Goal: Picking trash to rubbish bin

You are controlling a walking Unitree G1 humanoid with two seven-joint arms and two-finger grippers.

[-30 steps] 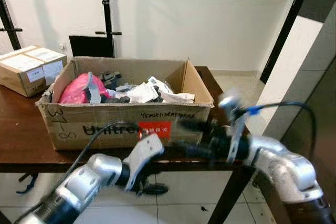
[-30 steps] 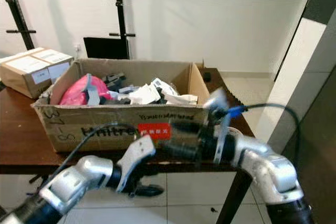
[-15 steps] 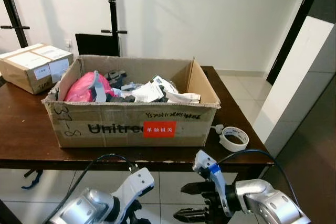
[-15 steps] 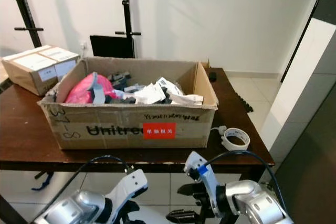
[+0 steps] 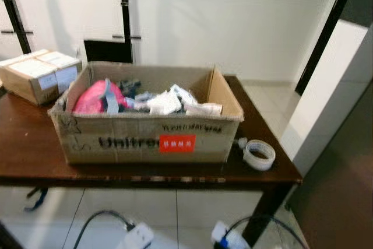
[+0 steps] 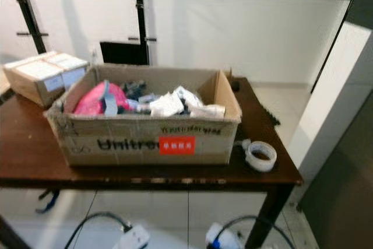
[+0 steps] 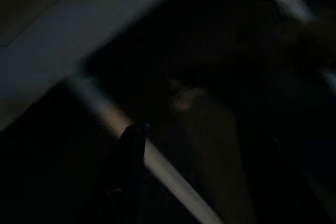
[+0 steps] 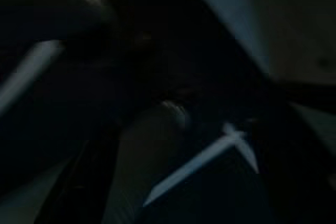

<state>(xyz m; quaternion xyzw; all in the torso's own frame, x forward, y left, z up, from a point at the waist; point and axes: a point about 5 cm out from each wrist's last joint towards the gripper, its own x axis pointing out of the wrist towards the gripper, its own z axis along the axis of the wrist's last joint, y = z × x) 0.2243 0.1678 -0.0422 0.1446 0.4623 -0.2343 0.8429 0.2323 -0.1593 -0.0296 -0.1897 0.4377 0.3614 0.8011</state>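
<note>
Eye views softly blurred, wrist views dark

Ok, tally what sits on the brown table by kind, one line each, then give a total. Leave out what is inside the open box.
Open cardboard box of trash: 1
Closed cardboard box with white labels: 1
Roll of white tape: 1
Total: 3 larger things on the table, plus a couple of small bits.

Open cardboard box (image 5: 145, 138) heaped with trash — pink bag (image 5: 93, 98), crumpled white papers (image 5: 166, 102) — upright, tape roll (image 5: 258, 154) just beside
</note>
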